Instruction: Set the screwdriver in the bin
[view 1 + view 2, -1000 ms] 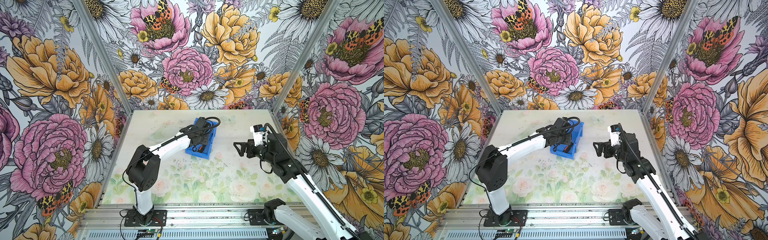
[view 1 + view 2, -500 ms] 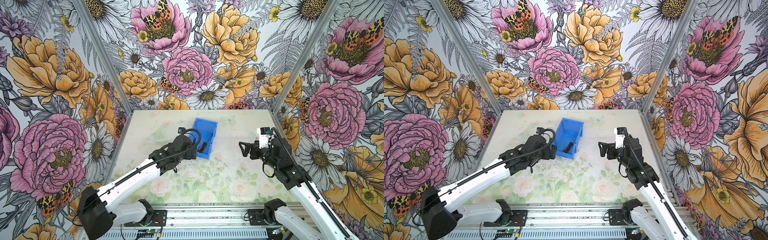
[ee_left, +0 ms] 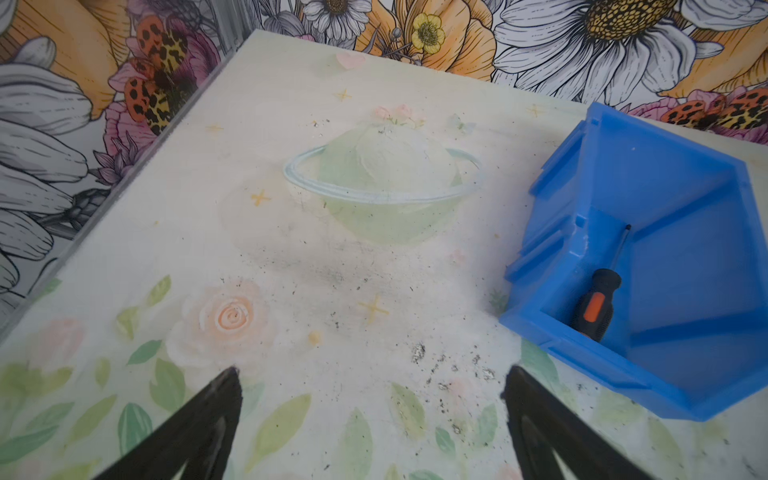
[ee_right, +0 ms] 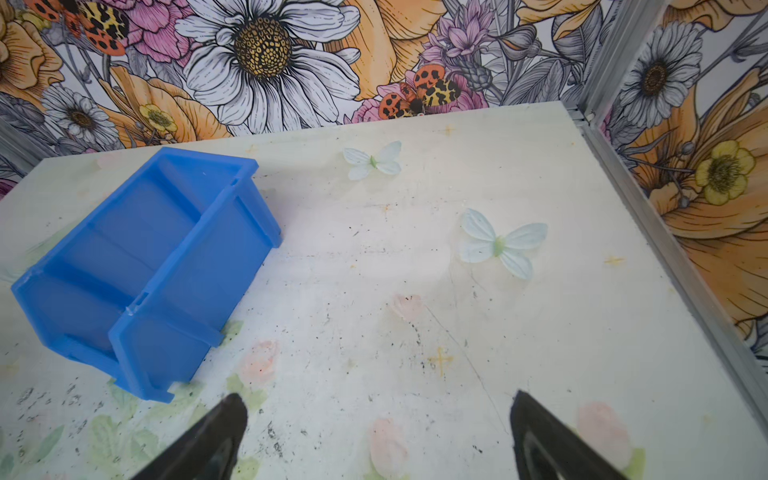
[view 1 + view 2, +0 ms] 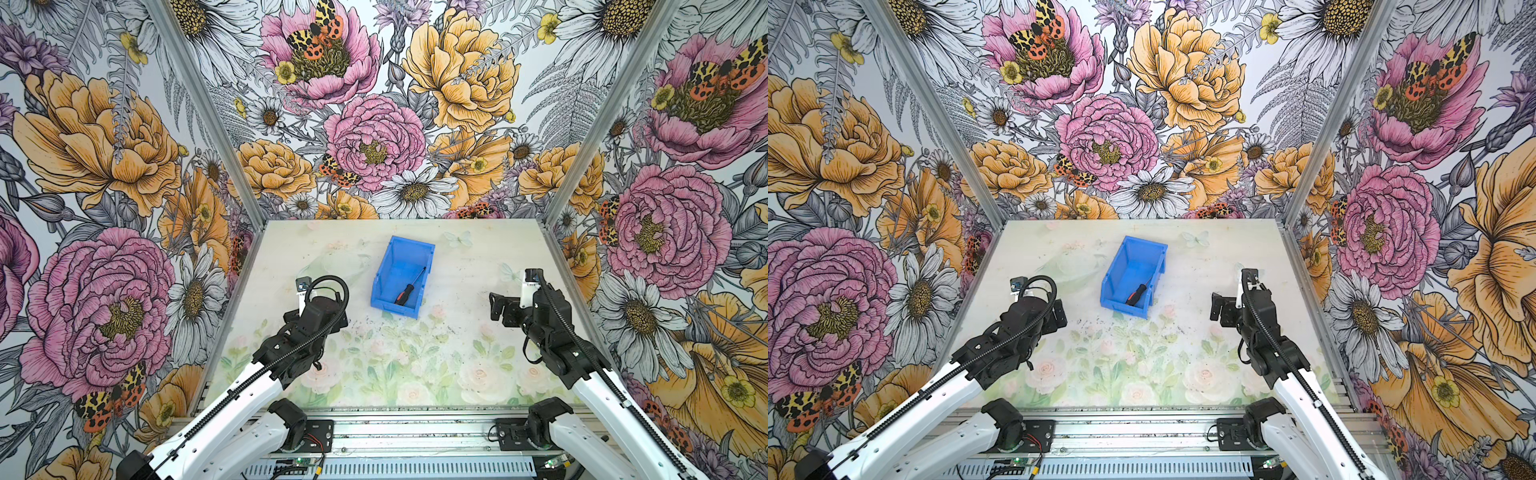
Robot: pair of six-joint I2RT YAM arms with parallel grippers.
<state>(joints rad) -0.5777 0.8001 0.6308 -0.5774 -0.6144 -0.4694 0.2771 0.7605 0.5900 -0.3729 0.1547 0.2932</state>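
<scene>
screwdriver [image 5: 407, 290] lies flat in bin [image 5: 413, 242], handle at the low front wall, shaft slanting back. my left pincer [image 3: 371, 372] spread wide, empty, beside bin. right pincer [image 4: 378, 395] open, empty too. tool looks light, stiff; thin shaft likely slippery, so grip the handle.

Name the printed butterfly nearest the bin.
The butterfly beside the bin's back corner; the other butterfly lies farther off to the right.
</scene>
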